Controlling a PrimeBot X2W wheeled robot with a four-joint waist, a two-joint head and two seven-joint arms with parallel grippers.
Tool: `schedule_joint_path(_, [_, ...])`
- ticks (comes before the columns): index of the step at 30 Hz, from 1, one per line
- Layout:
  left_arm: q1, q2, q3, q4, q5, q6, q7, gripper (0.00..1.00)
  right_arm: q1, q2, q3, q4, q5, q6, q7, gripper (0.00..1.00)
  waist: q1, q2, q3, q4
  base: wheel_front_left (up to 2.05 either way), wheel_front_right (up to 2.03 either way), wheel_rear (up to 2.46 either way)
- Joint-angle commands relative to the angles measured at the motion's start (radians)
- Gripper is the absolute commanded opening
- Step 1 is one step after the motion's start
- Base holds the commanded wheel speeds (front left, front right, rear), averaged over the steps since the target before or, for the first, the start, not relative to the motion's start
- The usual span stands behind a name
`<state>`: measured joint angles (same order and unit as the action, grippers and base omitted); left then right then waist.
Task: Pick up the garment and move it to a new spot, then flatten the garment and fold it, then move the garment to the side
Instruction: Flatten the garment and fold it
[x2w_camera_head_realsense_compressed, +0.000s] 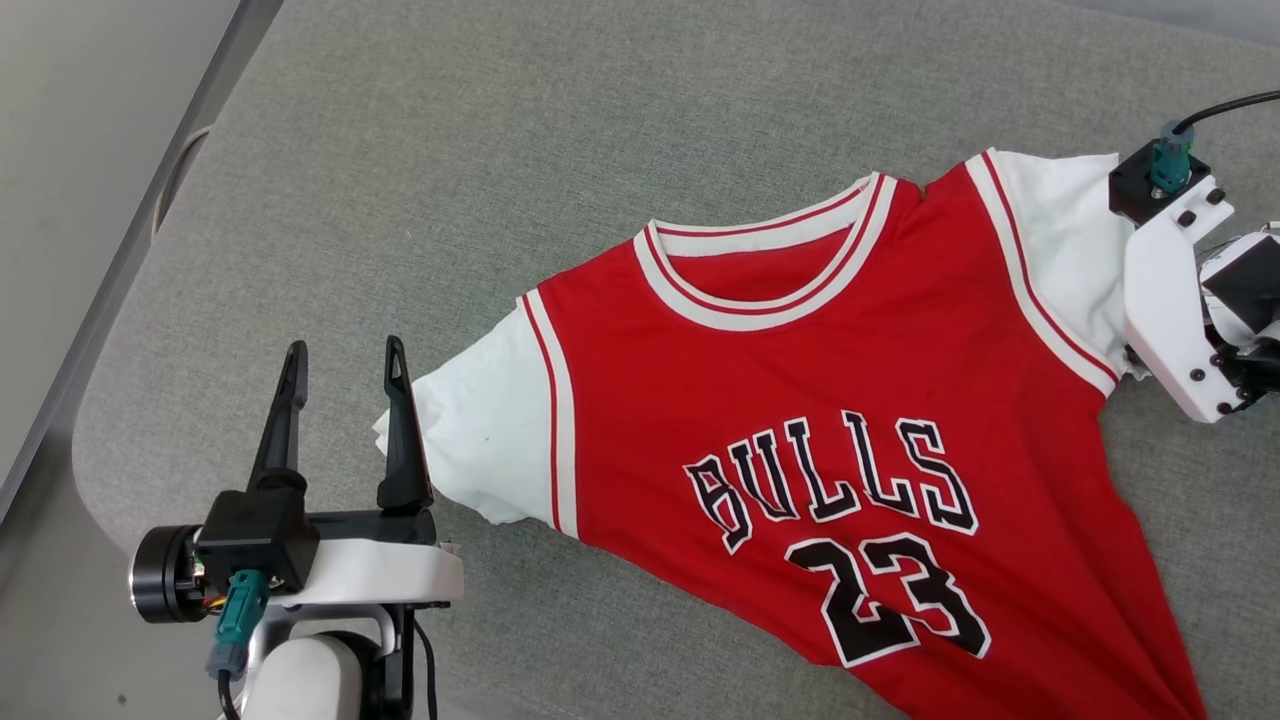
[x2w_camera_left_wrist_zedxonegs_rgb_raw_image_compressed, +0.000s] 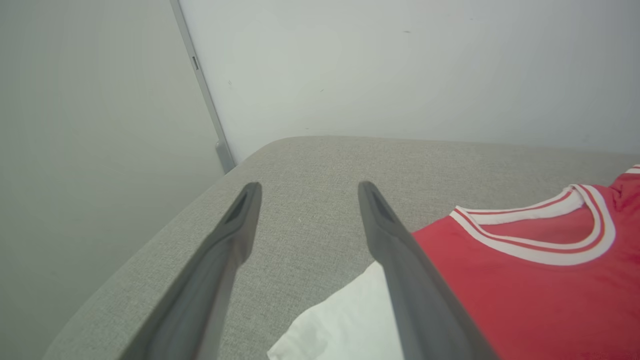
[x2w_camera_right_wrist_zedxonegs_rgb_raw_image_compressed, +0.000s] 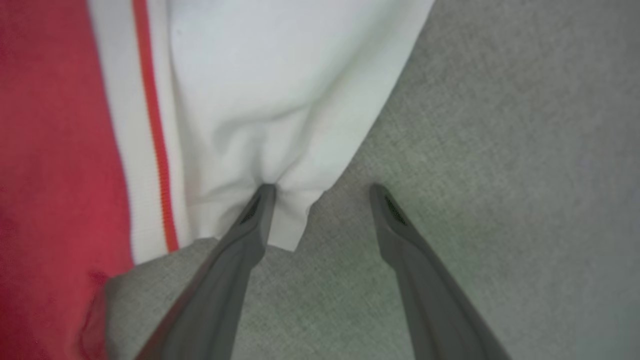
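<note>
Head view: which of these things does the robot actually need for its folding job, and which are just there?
For the job: the garment, spread face up; left gripper, open; right gripper, open at a white sleeve.
Just there: grey cushioned surface; pale wall.

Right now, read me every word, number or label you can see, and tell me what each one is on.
"BULLS": black, white-edged letters arched across the chest of the red garment.
"23": large black, white-edged digits just below that word, on the same garment.
No other legible writing; the grey padded surface bears none.
</note>
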<state>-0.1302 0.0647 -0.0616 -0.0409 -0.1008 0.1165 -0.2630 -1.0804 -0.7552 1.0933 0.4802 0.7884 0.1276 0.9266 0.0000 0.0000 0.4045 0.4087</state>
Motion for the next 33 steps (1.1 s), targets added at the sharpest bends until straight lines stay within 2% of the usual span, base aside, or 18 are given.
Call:
schedule_joint_path(1, [-0.013, -0.004, 0.005, -0.003, 0.007, -0.003, -0.002, 1.0, 0.08, 0.017, 0.071, 0.019, 0.025, 0.007, 0.009, 0.14, 0.0, 0.0, 0.003, -0.002, 0.0, 0.0, 0.0])
schedule_joint_path(2, [-0.014, -0.005, 0.008, -0.003, 0.011, -0.006, -0.002, 1.0, 0.08, 0.016, 0.083, 0.019, 0.031, 0.008, -0.002, 0.0, 0.0, 0.0, 0.005, -0.003, 0.0, 0.0, 0.0])
schedule_joint_path(7, [-0.015, -0.008, 0.02, 0.003, 0.025, -0.011, -0.002, 1.0, 0.032, 0.027, 0.077, 0.041, 0.038, 0.002, -0.104, 0.0, 0.0, 0.0, -0.004, -0.018, 0.0, 0.0, 0.0])
schedule_joint_path(11, [0.001, -0.009, 0.035, 0.014, 0.042, -0.02, -0.002, 1.0, -0.006, 0.043, 0.029, 0.054, 0.059, 0.002, -0.26, 0.0, 0.0, 0.0, -0.044, -0.049, 0.0, 0.0, 0.0])
schedule_joint_path(18, [0.047, 0.006, 0.068, 0.021, 0.063, -0.035, -0.002, 1.0, 0.046, -0.007, 0.012, 0.024, 0.072, 0.002, -0.487, 0.0, 0.0, 0.0, -0.134, -0.133, 0.0, 0.0, 0.0])
schedule_joint_path(24, [0.086, 0.018, 0.09, 0.025, 0.068, -0.048, -0.002, 1.0, 0.182, -0.091, -0.036, -0.04, 0.104, 0.002, -0.636, 0.0, 0.0, 0.0, -0.192, -0.202, 0.0, 0.0, 0.0])
schedule_joint_path(25, [0.107, 0.024, 0.1, 0.026, 0.07, -0.053, -0.002, 1.0, 0.285, -0.122, -0.086, -0.065, 0.119, 0.002, -0.697, 0.0, 0.0, 0.0, -0.219, -0.235, 0.0, 0.0, 0.0])
schedule_joint_path(31, [0.139, 0.028, 0.113, 0.026, 0.071, -0.061, -0.002, 1.0, 0.519, -0.166, -0.229, -0.093, 0.147, 0.002, -0.78, 0.0, 0.0, 0.0, -0.256, -0.285, 0.0, 0.0, 0.0])
schedule_joint_path(33, [0.148, 0.028, 0.118, 0.026, 0.071, -0.061, -0.002, 1.0, 0.605, -0.162, -0.28, -0.103, 0.153, 0.002, -0.796, 0.0, 0.0, 0.0, -0.261, -0.298, 0.0, 0.0, 0.0])
